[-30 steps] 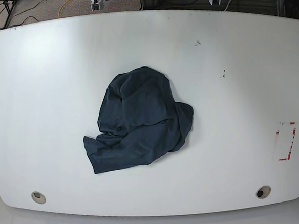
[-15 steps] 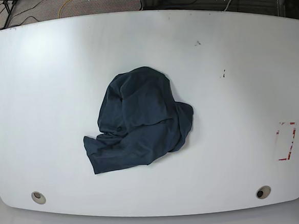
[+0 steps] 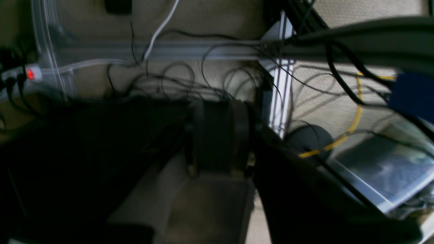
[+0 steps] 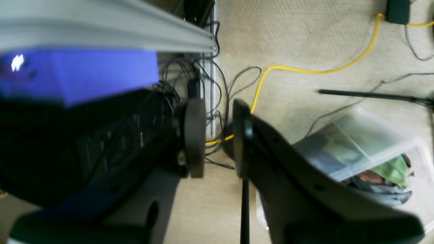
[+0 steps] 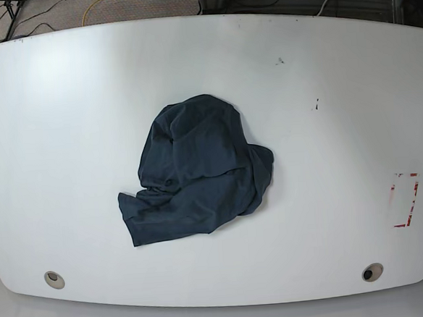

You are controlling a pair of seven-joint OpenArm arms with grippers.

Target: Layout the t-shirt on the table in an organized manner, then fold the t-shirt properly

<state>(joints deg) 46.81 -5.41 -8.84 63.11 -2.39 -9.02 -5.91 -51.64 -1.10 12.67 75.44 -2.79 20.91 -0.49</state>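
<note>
The t-shirt lies crumpled in a dark navy heap near the middle of the desk, unfolded and bunched, with a rounded lump toward 12 o'clock and a flatter flap spreading out toward 7 o'clock. Folds and creases run across it, and no sleeve or neck opening can be picked out clearly. No arm shows in the base view, and nothing touches the cloth.

From the heap, a red-outlined rectangle mark sits far off toward 4 o'clock near the desk's edge. Two round grommet holes sit along the near rim, one toward 8 o'clock and the other toward 5 o'clock. A few small dark specks lie toward 2 o'clock.

Both wrist cameras look down at beige carpet and tangled cables rather than at the desk. The right gripper has its fingers set a narrow gap apart, with nothing between them; a yellow cable runs over the floor beyond, and a clear plastic bin stands toward 4 o'clock. The left gripper shows dark and blurred; its pads appear drawn together, holding nothing, though the blur leaves this less than certain.
</note>
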